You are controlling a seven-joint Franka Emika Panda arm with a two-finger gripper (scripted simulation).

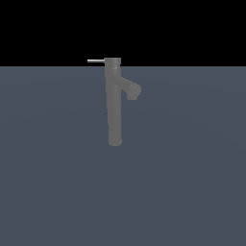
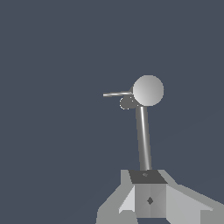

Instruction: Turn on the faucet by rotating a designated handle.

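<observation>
Grey is nearly all I have to work with: the faucet (image 1: 114, 103) stands upright as a slim matte column on a flat slate-blue surface (image 1: 192, 192), a little to the exterior view's left of centre. Its stubby spout (image 1: 130, 89) angles down toward the exterior view's right. From the top cap, the handle (image 1: 95, 61), a thin silver rod, sticks out level toward the exterior view's left, right at the line where the surface meets the black background.

All around the column I see bare surface, wide on both sides and in front. No arm shows in the exterior view.

From the wrist view I look down on the faucet (image 2: 143, 140), its round cap (image 2: 148, 90) facing the camera, the handle (image 2: 117, 94) pointing sideways from it, and the column's foot (image 2: 127, 103) peeking out just beside the cap. The gripper (image 2: 149, 201) fills the lower edge of that view as pale boxy shapes, well apart from the handle and touching nothing that I can see. Its fingertips are inside the frame, but I cannot tell how far it is spread.
</observation>
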